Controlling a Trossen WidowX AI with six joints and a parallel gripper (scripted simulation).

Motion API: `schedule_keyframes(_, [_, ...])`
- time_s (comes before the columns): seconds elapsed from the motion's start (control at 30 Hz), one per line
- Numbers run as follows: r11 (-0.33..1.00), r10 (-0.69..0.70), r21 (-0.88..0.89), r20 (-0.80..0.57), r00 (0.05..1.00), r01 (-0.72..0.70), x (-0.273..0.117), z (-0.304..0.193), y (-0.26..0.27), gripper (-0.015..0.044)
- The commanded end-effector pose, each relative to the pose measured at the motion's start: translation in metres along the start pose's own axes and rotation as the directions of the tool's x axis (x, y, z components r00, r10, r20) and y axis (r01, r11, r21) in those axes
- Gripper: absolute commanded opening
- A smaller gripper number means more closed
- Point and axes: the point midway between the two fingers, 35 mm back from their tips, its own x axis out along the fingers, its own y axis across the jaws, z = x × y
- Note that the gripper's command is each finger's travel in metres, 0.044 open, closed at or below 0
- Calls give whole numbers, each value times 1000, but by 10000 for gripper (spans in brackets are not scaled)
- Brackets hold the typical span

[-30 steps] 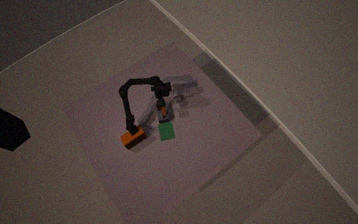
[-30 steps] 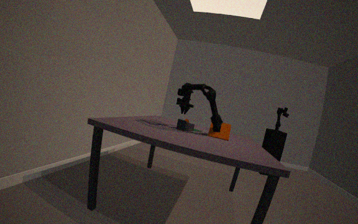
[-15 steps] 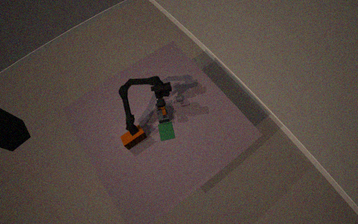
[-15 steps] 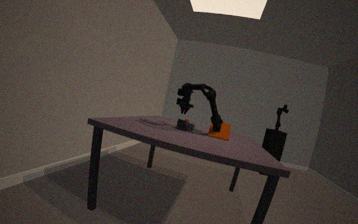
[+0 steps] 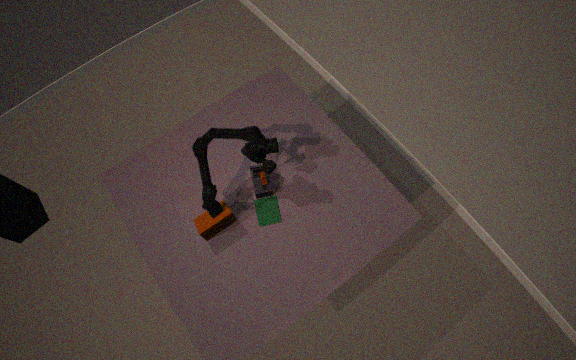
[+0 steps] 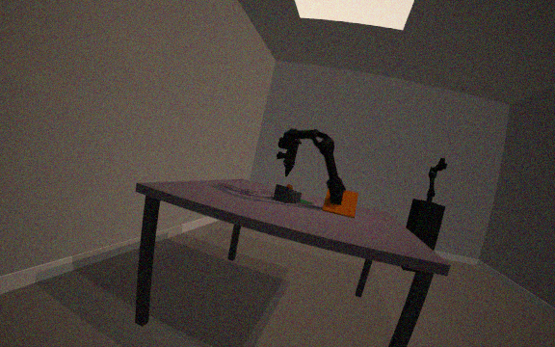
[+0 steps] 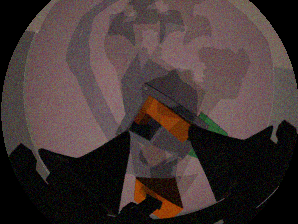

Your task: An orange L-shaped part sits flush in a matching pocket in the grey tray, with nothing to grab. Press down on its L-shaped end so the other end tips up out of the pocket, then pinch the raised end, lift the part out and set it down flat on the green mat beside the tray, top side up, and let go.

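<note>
The orange part [image 5: 263, 178] [image 6: 289, 186] [image 7: 167, 120] is in the grey tray [image 5: 264, 194] [image 6: 287, 195]. In the exterior view a bit of it shows above the tray's top, so one end looks raised; dark pocket shows beside it in the wrist view. Which end is up is hard to tell in the dim light. My gripper [image 5: 268, 167] [image 6: 287, 173] [image 7: 160, 133] is open and empty, pointing down, well above the tray. The green mat [image 5: 268, 211] [image 7: 213, 125] lies beside the tray with nothing on it.
The arm's orange base block [image 5: 207, 226] [image 6: 347, 203] stands on the pinkish table [image 5: 318, 240] [image 6: 239, 207], off to one side of the mat. A dark block [image 5: 3, 205] [image 6: 425, 219] with a small arm on it stands beyond the table.
</note>
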Motion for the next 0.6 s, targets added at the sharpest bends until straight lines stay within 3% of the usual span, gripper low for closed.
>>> schedule_keyframes(0.0, [881,-2,-473,-17,1000,-6,1,-14,-22,280])
schedule_keyframes(0.2, [591,2,-806,-23,1000,-20,0,-26,-39,280])
schedule_keyframes(0.57, [580,2,-814,-23,1000,-20,0,-26,-40,280])
